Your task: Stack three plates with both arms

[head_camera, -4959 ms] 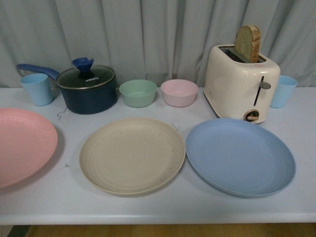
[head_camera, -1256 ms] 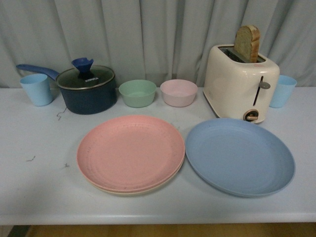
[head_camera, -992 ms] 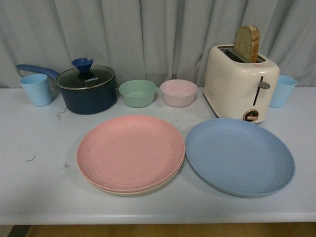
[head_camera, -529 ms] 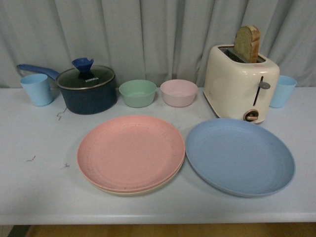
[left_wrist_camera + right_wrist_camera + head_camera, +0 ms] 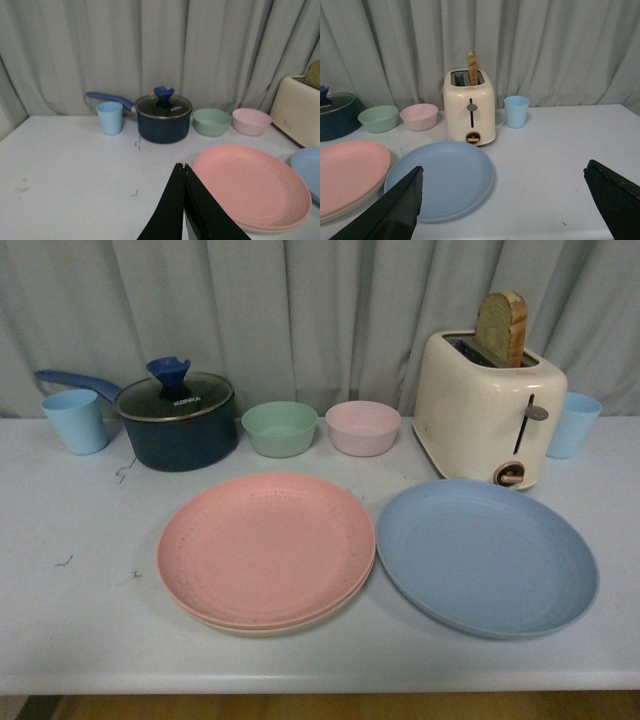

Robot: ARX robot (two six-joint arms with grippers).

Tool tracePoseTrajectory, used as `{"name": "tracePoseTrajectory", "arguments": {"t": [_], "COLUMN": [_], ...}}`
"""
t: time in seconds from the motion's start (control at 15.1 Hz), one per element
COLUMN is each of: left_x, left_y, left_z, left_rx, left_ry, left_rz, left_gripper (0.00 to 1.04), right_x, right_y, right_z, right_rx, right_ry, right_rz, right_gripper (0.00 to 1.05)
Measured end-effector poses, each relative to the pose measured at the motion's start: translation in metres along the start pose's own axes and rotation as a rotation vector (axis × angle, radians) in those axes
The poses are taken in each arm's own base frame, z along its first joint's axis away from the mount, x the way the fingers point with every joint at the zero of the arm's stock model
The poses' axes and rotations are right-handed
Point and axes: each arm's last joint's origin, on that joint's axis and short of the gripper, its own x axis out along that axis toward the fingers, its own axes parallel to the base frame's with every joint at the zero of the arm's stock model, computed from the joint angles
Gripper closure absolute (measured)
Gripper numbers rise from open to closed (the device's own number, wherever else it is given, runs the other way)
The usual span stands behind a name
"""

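The pink plate (image 5: 265, 548) lies on top of the beige plate (image 5: 300, 625) in the middle of the table; only the beige rim shows beneath it. The blue plate (image 5: 486, 556) lies flat to the right, its rim touching the stack. Neither gripper shows in the front view. In the left wrist view my left gripper (image 5: 182, 166) is shut and empty, hovering beside the pink plate (image 5: 251, 185). In the right wrist view my right gripper (image 5: 503, 172) is open and empty, held above the table with the blue plate (image 5: 441, 178) beside one finger.
Along the back stand a light blue cup (image 5: 75, 421), a dark lidded pot (image 5: 177, 420), a green bowl (image 5: 280, 428), a pink bowl (image 5: 362, 427), a cream toaster (image 5: 488, 408) with bread in it and another blue cup (image 5: 573, 424). The curtain hangs behind.
Five seconds ago the pink plate lay at the far left and the beige plate was bare; the pink plate now rests on the beige one. Over the last second nothing on the table moved.
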Motion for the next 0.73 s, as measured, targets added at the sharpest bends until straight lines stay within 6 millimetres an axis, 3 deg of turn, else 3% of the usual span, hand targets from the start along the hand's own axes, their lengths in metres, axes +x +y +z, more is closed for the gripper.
{"name": "tracePoseTrajectory", "arguments": {"t": [0.13, 0.26, 0.33, 0.46, 0.66, 0.73], "left_x": [0.000, 0.000, 0.000, 0.000, 0.000, 0.000], "left_y": [0.000, 0.000, 0.000, 0.000, 0.000, 0.000], "left_z": [-0.004, -0.003, -0.003, -0.003, -0.003, -0.003], "left_rx": [0.000, 0.000, 0.000, 0.000, 0.000, 0.001], "left_ry": [0.026, 0.022, 0.022, 0.022, 0.022, 0.022], "left_rz": [0.001, 0.001, 0.001, 0.001, 0.001, 0.001], "left_gripper": [1.03, 0.80, 0.68, 0.44, 0.08, 0.06], "right_x": [0.000, 0.000, 0.003, 0.033, 0.103, 0.129], "right_y": [0.000, 0.000, -0.002, -0.009, -0.032, -0.037], "right_z": [0.000, -0.002, -0.001, 0.011, 0.014, 0.007], "right_rx": [0.000, 0.009, 0.070, 0.121, 0.091, 0.085], "right_ry": [0.000, 0.046, 0.316, 0.469, 0.563, 0.613], "right_rz": [0.000, 0.014, 0.093, 0.126, 0.050, 0.049], "right_gripper": [0.06, 0.06, 0.06, 0.06, 0.06, 0.06]}}
